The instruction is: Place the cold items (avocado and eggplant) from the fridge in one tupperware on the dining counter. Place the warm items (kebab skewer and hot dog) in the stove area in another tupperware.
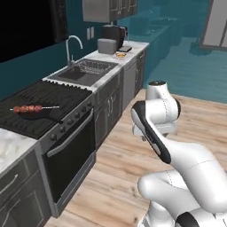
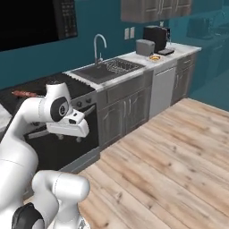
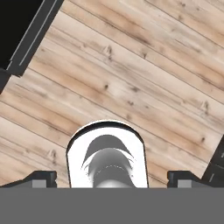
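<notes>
You're looking at the arm [image 1: 177, 164] folded up over the wood floor [image 2: 179, 152], w/ the end effector [image 3: 112, 177] pointing down at the planks. Its two tips are sitting far apart at the bottom corners of the hand view, so the end effector is standing fully spread & gripping nothing. In the left base view the hand is hanging just below the wrist, beside the oven [image 1: 71, 155]; in the right base view it's showing in front of the oven door.

The skewer [image 1: 29, 108] is lying on the stove [image 1: 44, 99] in a dark pan [image 1: 37, 115], w/ reddish meat chunks along it & its thin stick pointing toward the sink [image 1: 84, 73]. In the right base view you're seeing just a bit of it, poking out left of the arm's upper joint. It's well apart from the end effector, up on the tabletop level while the hand is hanging low over the floor.

Further along the tabletop [image 1: 102, 55] the sink is sitting w/ a dish rack [image 1: 95, 66] in it & a faucet [image 1: 73, 44] behind. Past that, a toaster [image 1: 107, 45] & a dark coffee machine [image 1: 113, 33] are standing near the wall, w/ a small bowl [image 1: 120, 55] in front. A white dishwasher [image 2: 162, 89] is showing under the tabletop, beyond the sink.
</notes>
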